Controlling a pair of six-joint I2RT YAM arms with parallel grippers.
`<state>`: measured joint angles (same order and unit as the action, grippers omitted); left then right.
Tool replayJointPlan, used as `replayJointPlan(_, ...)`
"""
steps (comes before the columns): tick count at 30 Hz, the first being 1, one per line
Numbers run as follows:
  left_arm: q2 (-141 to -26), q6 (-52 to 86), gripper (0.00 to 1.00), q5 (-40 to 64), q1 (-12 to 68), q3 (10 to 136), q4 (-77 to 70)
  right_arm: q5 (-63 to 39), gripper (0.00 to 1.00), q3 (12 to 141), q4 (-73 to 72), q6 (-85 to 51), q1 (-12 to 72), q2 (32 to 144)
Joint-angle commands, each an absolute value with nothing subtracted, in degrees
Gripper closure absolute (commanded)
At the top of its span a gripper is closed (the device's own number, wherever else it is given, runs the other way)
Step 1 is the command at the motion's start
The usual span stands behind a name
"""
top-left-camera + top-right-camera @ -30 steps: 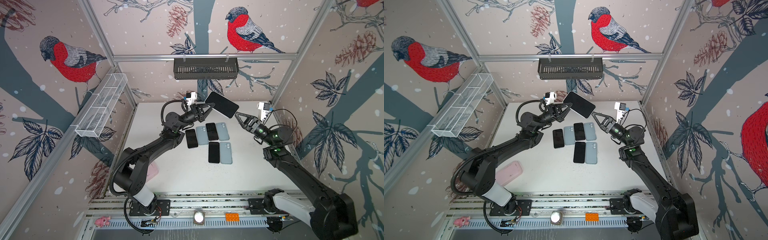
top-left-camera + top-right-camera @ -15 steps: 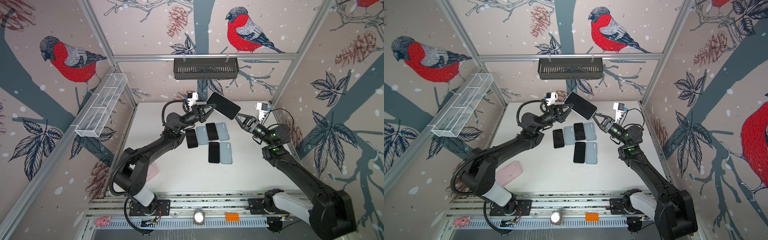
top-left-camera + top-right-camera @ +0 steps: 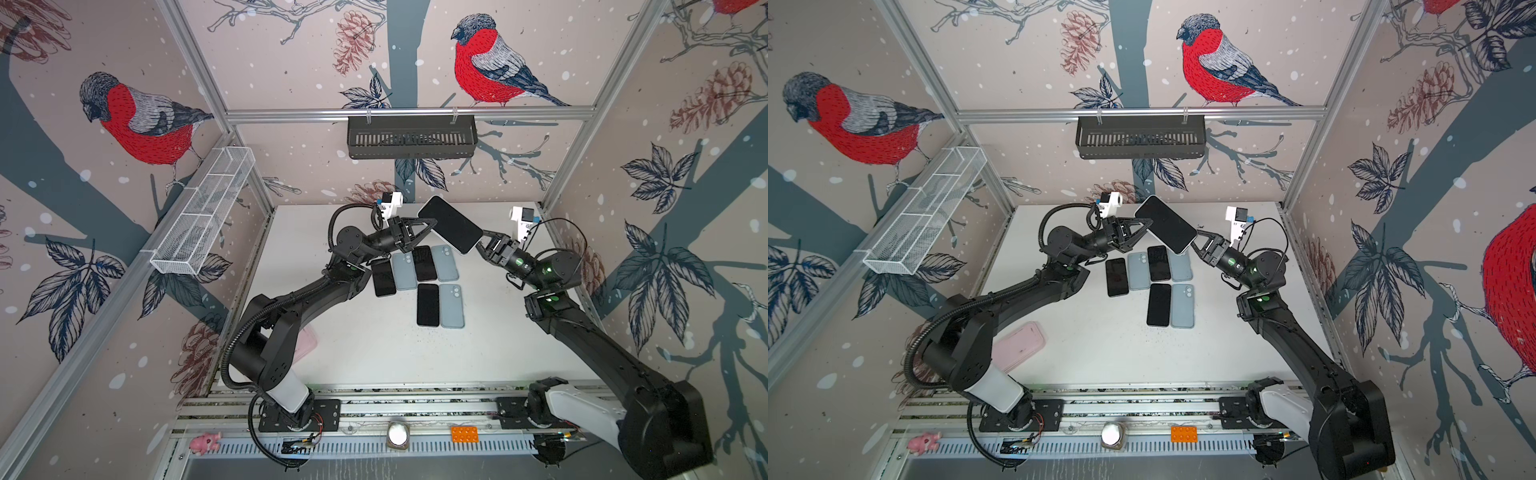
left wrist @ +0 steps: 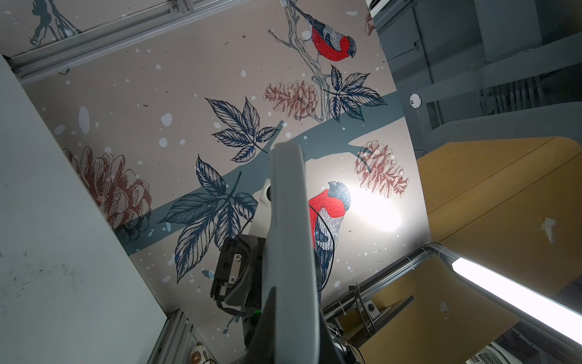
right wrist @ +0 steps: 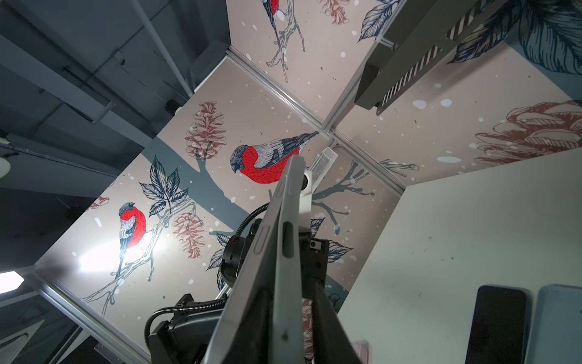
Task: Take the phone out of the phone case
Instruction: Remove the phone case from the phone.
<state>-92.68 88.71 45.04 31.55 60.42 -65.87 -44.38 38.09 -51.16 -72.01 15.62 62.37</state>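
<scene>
Between both end effectors, phone aloft

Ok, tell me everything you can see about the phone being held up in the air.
The cased phone is a black-screened slab in a pale grey case, side buttons visible, held tilted above the table, screen up. The left gripper is shut on one edge; the right gripper straddles the opposite corner. Nothing else touches it.

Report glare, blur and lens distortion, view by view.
Both top views: even light, wide-angle lens splays the frame posts, soft shadows on the table. Left wrist view: blown-out lamp, glare patch on the wall, cased phone blurred close up. Right wrist view: similar wall glare, phone edge fairly sharp.
</scene>
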Motion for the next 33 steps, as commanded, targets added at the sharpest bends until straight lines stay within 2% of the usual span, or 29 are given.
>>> replayJointPlan(1, -93.2, 88.9, 1.00, 45.3, 31.4, 61.1, -69.6, -46.5, 0.80, 37.0, -50.9, -71.0, 15.7, 61.2)
replayJointPlan(11, -93.4, 87.0, 1.00, 47.2, 29.7, 58.2, -67.8, -46.2, 0.97, 35.0, -50.3, -72.2, 12.3, 59.0)
replayJointPlan(15, -93.7, 84.0, 1.00, 48.2, 29.4, 58.2, -64.1, -45.8, 0.98, 33.3, -51.9, -73.5, 12.6, 58.9)
replayJointPlan(16, -93.8, 83.0, 0.91, 48.3, 29.3, 58.2, -63.2, -45.3, 0.99, 32.8, -51.9, -73.4, 12.8, 58.9)
replayJointPlan(17, -93.9, 82.2, 0.74, 48.2, 29.2, 58.2, -62.3, -44.8, 0.99, 32.3, -51.8, -73.2, 13.1, 58.7)
replayJointPlan(18, -93.9, 81.2, 0.63, 48.0, 29.2, 58.2, -61.0, -44.2, 0.99, 31.7, -51.6, -73.0, 13.4, 58.7)
replayJointPlan(20, -93.5, 78.3, 0.46, 47.1, 28.8, 58.2, -57.3, -43.1, 0.99, 30.4, -51.3, -73.1, 13.9, 58.7)
replayJointPlan(22, -92.7, 74.6, 0.35, 45.7, 28.5, 58.3, -52.9, -41.8, 0.99, 28.9, -51.6, -73.6, 14.2, 58.8)
replayJointPlan(26, -91.0, 68.3, 0.19, 42.6, 27.6, 58.3, -45.7, -39.3, 1.00, 26.4, -52.5, -74.7, 14.9, 59.0)
replayJointPlan(33, -87.1, 54.7, 0.08, 35.0, 27.1, 59.7, -31.2, -36.6, 1.00, 23.9, -53.6, -76.5, 15.3, 60.9)
